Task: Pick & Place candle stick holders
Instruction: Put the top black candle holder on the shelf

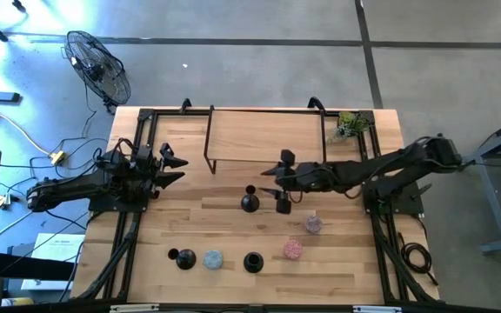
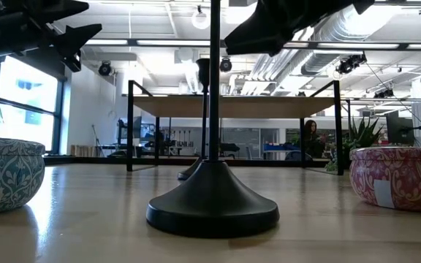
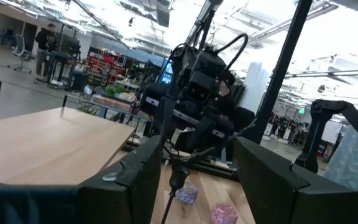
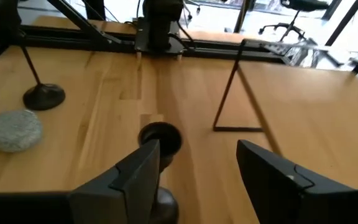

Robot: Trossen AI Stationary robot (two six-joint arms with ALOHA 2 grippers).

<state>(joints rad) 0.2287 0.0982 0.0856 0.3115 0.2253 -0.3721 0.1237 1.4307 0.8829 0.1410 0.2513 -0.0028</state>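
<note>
Three black candle stick holders stand upright on the wooden table: one [image 1: 250, 202] near the middle, and two [image 1: 183, 257] [image 1: 252, 261] along the front edge.

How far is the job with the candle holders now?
Done: nothing that I can see; every holder in view stands on the table. In hand: the right gripper, open, hovers by the middle holder and does not grip it. Left to do: that one, the front holder and the front-left holder. The left gripper waits, open, on the left side.
</note>
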